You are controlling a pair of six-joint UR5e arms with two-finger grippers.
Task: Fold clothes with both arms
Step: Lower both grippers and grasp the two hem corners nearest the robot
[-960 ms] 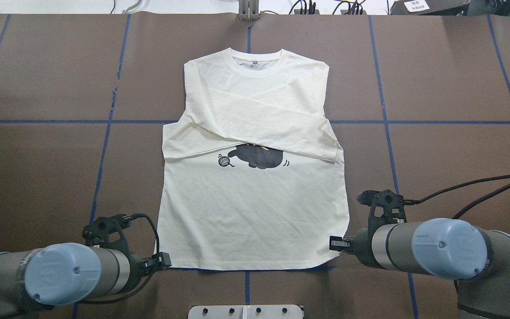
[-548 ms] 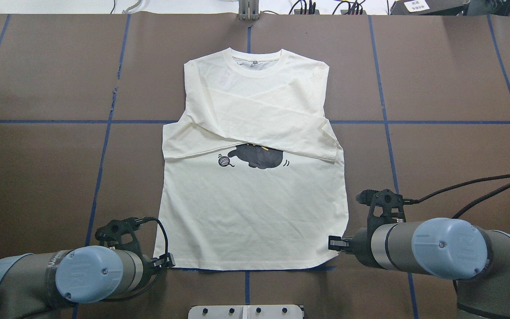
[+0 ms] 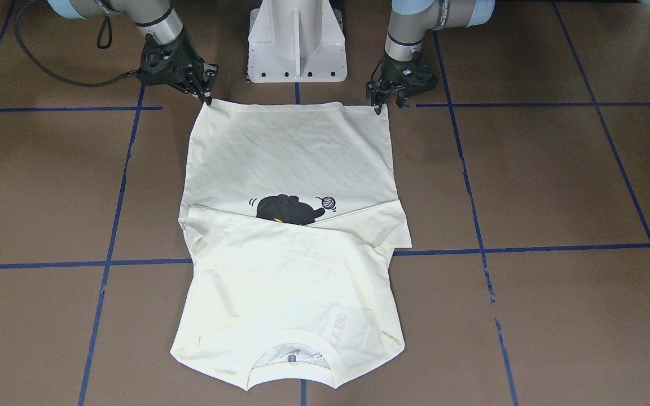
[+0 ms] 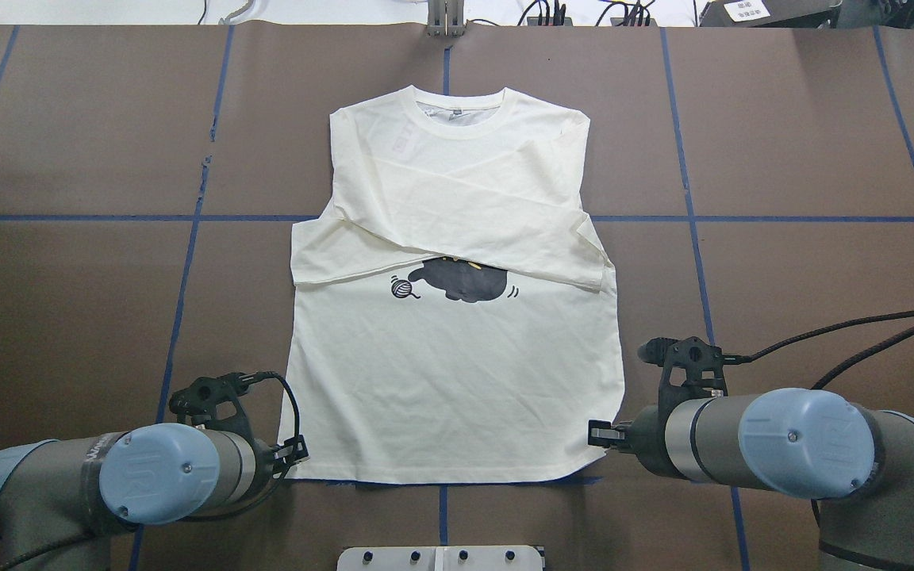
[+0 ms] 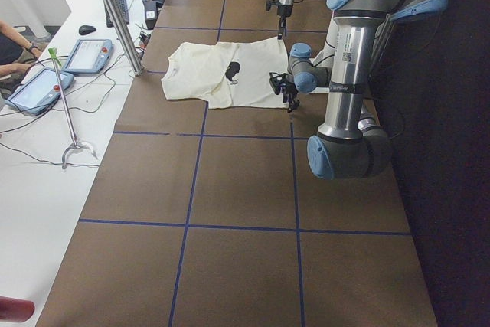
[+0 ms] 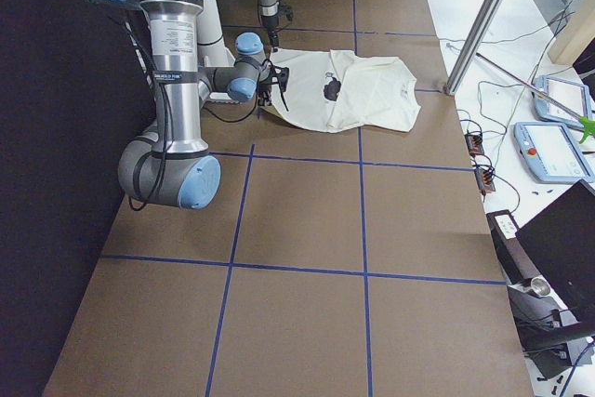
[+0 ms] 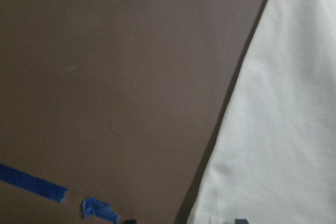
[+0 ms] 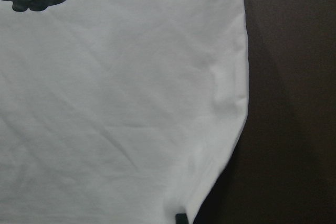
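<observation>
The cream T-shirt (image 4: 457, 373) lies flat on the brown table, collar away from me and both sleeves folded across the chest. The black cat print (image 4: 461, 281) peeks out below them. My left gripper (image 4: 298, 454) is open at the near left hem corner. In the left wrist view the shirt's edge (image 7: 283, 129) runs between its two dark tips. At the near right hem corner my right gripper (image 4: 596, 434) looks shut on the hem, with one dark fingertip (image 8: 181, 217) showing on the cloth (image 8: 121, 103). The front-facing view shows the left gripper (image 3: 384, 104) and right gripper (image 3: 207, 97) at those corners.
The white pedestal (image 3: 297, 39) stands between the arms, just behind the hem. Blue tape lines (image 4: 187, 262) cross the table. The right arm's black cable (image 4: 846, 333) loops over the table. Tablets (image 5: 88, 55) and a metal post (image 5: 115, 13) stand on the far side, where a person's arm (image 5: 11, 47) shows.
My left arm has moved lower, which brought its gripper down to the shirt's near left hem corner. The right arm and the shirt have not moved.
</observation>
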